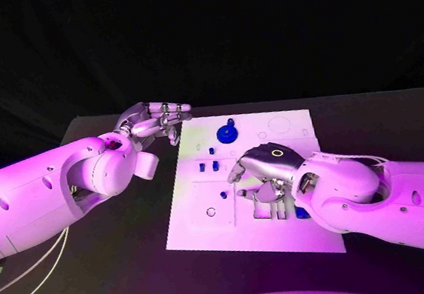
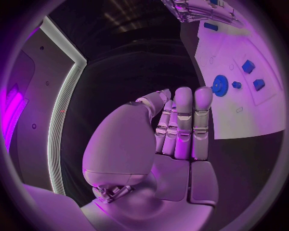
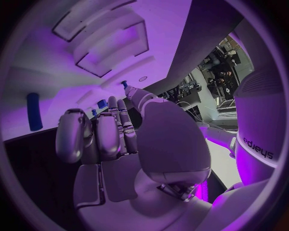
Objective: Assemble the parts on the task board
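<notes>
The black table [image 1: 103, 283] carries the flat white task board [image 1: 208, 226] at its middle. The right hand [image 1: 264, 173] moves above the board's recessed slots; whether it holds anything I cannot tell. The left hand [image 1: 152, 122] hovers off the board's far left corner, fingers curled in, holding nothing. A round blue gear part [image 1: 227, 133] and small blue block parts [image 1: 207, 167] sit on the board.

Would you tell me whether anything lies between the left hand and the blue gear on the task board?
Nothing visible does. The left hand hovers off the task board's far-left corner, fingers curled and holding nothing, and only bare board separates it from the blue gear. The right hand is nearer the board's middle.
</notes>
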